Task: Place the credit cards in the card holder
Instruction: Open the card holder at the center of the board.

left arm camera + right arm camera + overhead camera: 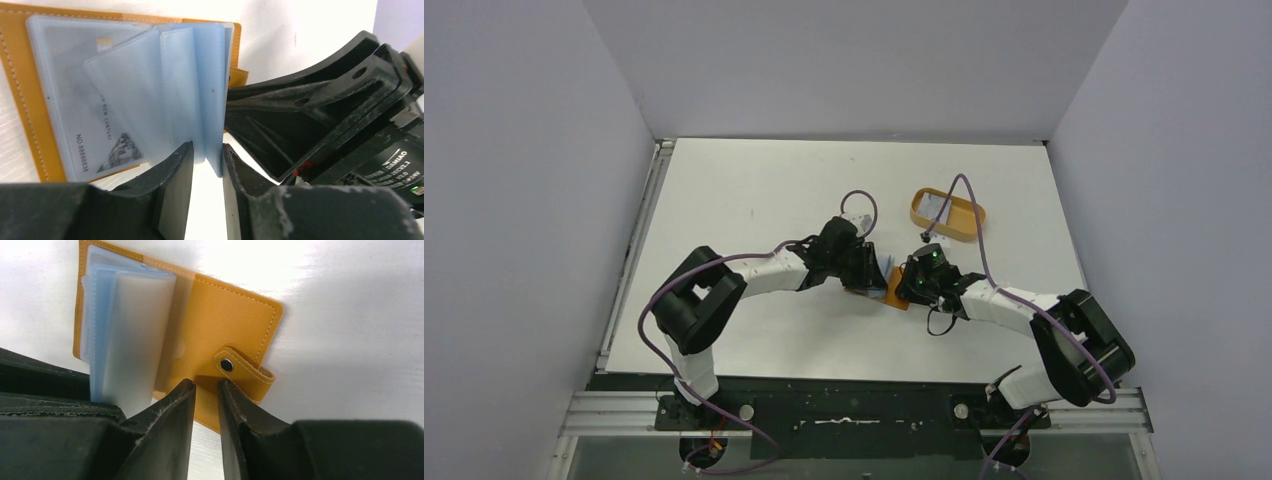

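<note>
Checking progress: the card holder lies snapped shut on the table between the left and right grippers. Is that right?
Not shut. The card holder lies open on the table between the left gripper and right gripper, snap tab undone and sleeves fanned up; the right wrist view shows it.

Beneath my left gripper (873, 274) and my right gripper (902, 286) lies a white tabletop (754, 200), glaring brightly close under them (greyer shade falls off to my right gripper's right). Beyond both stands a pale lavender-grey back wall (854, 60). A left wall (514, 200) and a right wall (1174, 200) of the same colour flank them. A metal rail (636, 240) edges the table, well out past my left gripper.
</note>
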`<state>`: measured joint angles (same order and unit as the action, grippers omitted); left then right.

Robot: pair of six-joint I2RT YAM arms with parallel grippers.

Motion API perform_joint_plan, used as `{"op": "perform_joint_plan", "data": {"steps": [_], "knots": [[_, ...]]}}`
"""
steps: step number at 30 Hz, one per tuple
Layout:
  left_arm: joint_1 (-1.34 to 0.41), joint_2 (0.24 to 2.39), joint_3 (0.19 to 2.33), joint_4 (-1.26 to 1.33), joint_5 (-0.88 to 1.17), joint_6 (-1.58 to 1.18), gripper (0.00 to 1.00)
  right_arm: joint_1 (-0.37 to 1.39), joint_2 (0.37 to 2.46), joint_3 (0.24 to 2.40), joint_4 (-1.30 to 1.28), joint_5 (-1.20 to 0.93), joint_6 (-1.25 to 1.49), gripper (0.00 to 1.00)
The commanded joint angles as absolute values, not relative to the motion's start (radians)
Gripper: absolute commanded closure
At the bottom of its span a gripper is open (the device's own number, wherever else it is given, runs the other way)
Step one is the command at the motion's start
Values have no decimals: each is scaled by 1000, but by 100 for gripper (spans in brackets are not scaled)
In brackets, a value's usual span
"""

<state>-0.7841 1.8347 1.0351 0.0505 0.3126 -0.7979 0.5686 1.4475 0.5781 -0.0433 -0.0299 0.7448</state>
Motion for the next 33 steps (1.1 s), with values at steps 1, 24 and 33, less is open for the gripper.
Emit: {"op": "perform_joint_plan", "data": {"steps": [1, 24, 33], "knots": [[-787, 1854, 1096, 123, 347, -793, 78, 563, 1495, 525, -185, -19, 738, 72], [-798, 1918, 1123, 185, 382, -811, 78, 548, 1194, 524, -386, 77, 805, 46], [-851, 1982, 1203, 192, 468, -800, 72, 521, 1243, 486, -331, 49, 796, 47]]}}
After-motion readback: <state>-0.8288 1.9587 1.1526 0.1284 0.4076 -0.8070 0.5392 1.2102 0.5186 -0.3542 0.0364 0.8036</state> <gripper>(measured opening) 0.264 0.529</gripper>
